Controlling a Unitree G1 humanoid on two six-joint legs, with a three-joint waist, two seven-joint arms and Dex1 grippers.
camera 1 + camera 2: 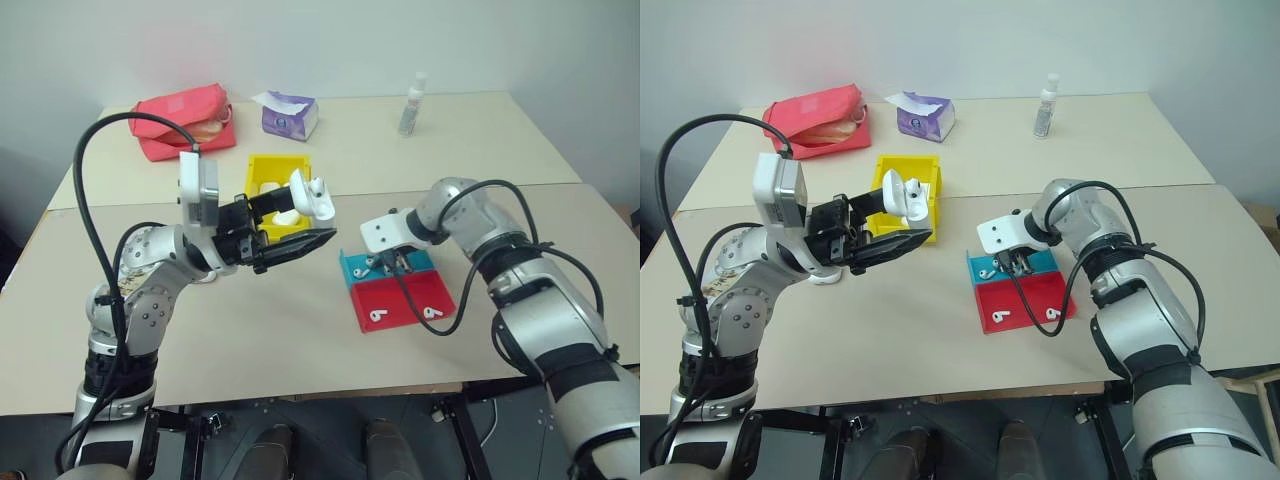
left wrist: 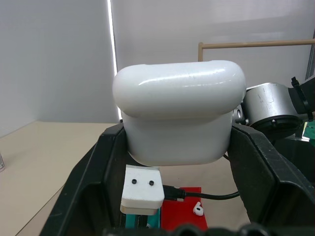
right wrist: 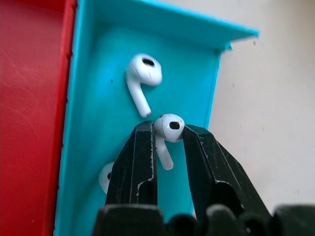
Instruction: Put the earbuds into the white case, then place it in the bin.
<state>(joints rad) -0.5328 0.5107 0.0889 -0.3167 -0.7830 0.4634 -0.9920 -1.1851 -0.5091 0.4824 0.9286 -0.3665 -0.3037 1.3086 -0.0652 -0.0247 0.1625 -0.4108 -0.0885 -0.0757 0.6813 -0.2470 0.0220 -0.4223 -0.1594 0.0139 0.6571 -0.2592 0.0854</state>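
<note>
The left gripper (image 1: 300,245) clamps the white case (image 1: 308,195) aloft – the right gripper (image 3: 167,142) pinches an earbud (image 3: 169,129) over the teal tray (image 3: 88,123)

White earbuds (image 3: 169,129), teal tray (image 3: 98,113), yellow bin (image 1: 268,170).

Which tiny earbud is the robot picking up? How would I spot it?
Find the two flat trays in the middle of the table, red and teal. Over the teal one, the right gripper pinches one earbud between its black fingertips. The others in the trays lie loose; this one alone is squeezed.
</note>
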